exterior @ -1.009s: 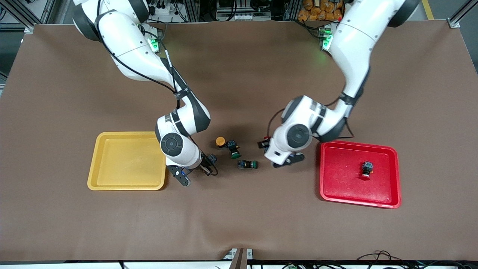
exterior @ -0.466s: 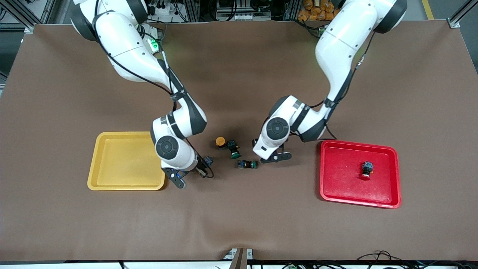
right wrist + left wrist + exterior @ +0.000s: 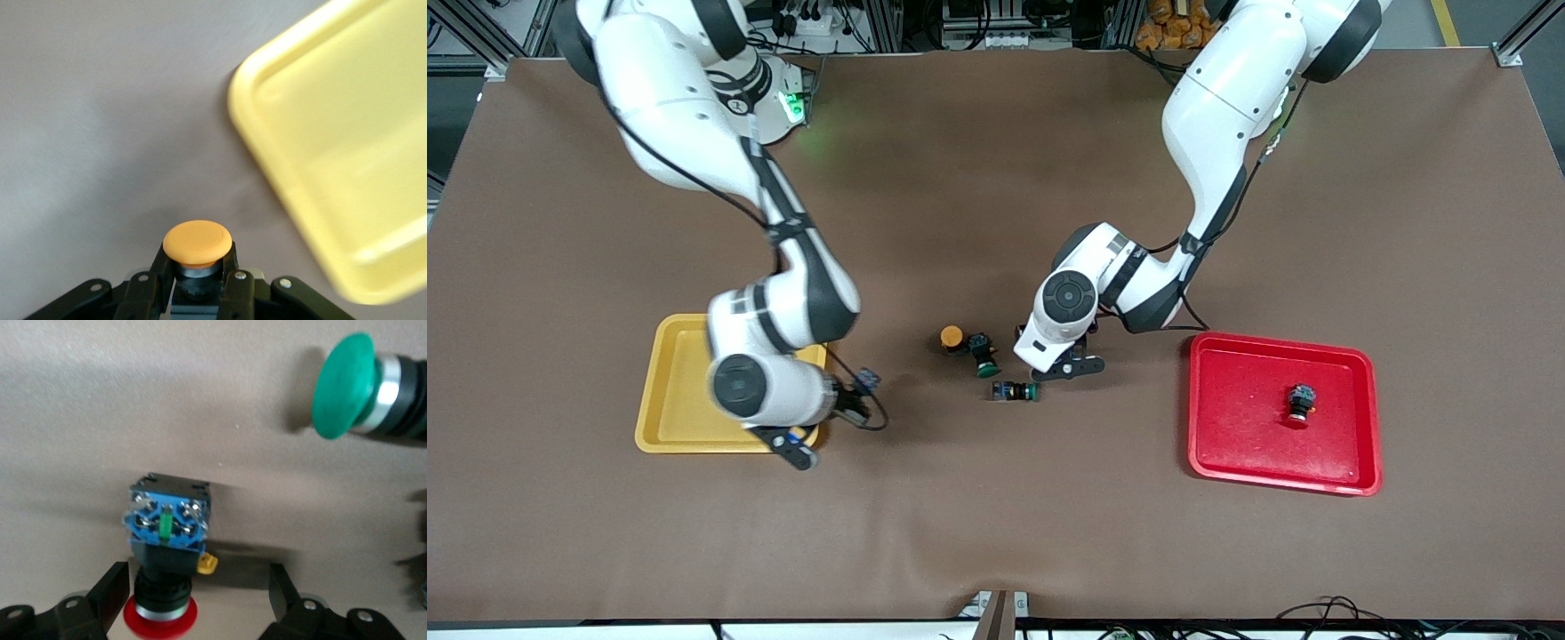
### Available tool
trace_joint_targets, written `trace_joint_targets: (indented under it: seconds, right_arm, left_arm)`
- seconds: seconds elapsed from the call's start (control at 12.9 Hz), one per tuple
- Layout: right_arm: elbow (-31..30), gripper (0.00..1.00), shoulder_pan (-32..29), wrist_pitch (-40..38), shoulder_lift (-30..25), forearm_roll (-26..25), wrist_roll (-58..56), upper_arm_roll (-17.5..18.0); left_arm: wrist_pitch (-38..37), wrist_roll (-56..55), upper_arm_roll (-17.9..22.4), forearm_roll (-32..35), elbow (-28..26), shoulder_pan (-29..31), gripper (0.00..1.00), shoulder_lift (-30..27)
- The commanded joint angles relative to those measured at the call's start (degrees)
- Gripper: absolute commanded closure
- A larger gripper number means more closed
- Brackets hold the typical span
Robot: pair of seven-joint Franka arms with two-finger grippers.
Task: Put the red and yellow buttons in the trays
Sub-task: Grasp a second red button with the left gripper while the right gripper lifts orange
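Note:
My right gripper [image 3: 852, 400] is shut on an orange-yellow-capped button [image 3: 197, 241], held above the table beside the yellow tray [image 3: 667, 373]; the tray's corner [image 3: 347, 133] shows in the right wrist view. My left gripper [image 3: 1060, 366] is low over the table's middle, open, with a red-capped button [image 3: 167, 547] lying between its fingers [image 3: 110, 593]; the hand hides this button in the front view. A second orange-yellow button [image 3: 951, 336] lies on the table. A second red button [image 3: 1301, 402] sits in the red tray [image 3: 1245, 444].
Two green-capped buttons [image 3: 985, 360] [image 3: 1016, 391] lie close to the left gripper; one green cap [image 3: 343, 387] shows in the left wrist view. Brown mat covers the table.
My right arm has carried the yellow button from the middle toward the yellow tray. My left arm has moved from beside the red tray to over the red button.

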Motion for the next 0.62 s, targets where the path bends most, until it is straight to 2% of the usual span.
trace_joint_targets:
  seconds: [0.0, 0.08, 0.16, 0.23, 0.31, 0.54]
  right_arm:
    - [-2.2, 1.0, -6.8, -8.1, -4.5, 0.1, -16.5, 0.7]
    - [-3.2, 1.0, -8.8, -9.7, -4.9, -0.1, -21.0, 0.6]
    - [-4.6, 1.0, -10.8, -9.7, -4.9, -0.9, -26.2, 0.3]
    - [-6.3, 1.0, -13.1, -8.7, -4.8, -1.3, -34.9, 0.2]
    - [-8.7, 1.0, -15.2, -5.1, -4.7, -1.4, -41.6, 0.1]
    - [-14.9, 1.0, -17.2, 4.3, -4.4, -2.2, -46.1, 0.0]
  left_arm:
    - [-0.5, 2.7, 0.1, 1.4, -0.1, 0.6, 0.49, -0.9]
    - [-0.6, 2.9, 0.1, 1.4, -0.1, 0.7, 0.7, -1.0]
    - [-0.7, 3.1, 0.1, 1.4, -0.1, 0.9, 0.95, -1.0]
    - [-0.9, 4.0, 0.1, 1.5, -0.1, 1.0, 1.0, -1.1]
    - [-1.5, 5.3, 0.2, 1.4, 0.0, 1.3, 1.0, -1.3]
    - [-8.7, 15.4, 1.1, 1.5, 1.8, 6.3, 1.0, -3.4]
